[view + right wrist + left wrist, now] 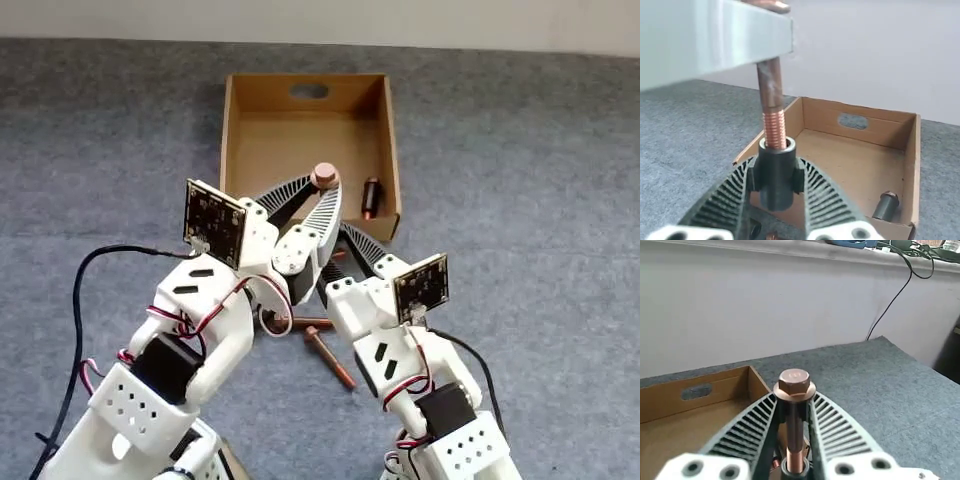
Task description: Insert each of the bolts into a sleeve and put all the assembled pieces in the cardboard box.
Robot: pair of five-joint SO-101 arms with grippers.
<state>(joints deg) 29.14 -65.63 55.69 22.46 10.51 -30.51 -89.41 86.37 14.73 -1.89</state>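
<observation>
Box (232,130) beyond both arms. Left gripper (795,401) clenched on upright bolt (795,381) near the box's front wall; right gripper (775,172) clenched on sleeve (776,186) beneath, thread tip entered. Keep axes aligned; push straight down, lest threads snag.

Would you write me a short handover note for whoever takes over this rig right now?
Left hand: shut on a bolt, head up.
Right hand: shut on a sleeve; the bolt's threaded end sits in its mouth, near the box front wall.
Done: one assembled piece in the box.
Left: seat this bolt, box it, then handle three loose bolts on the table.
</observation>
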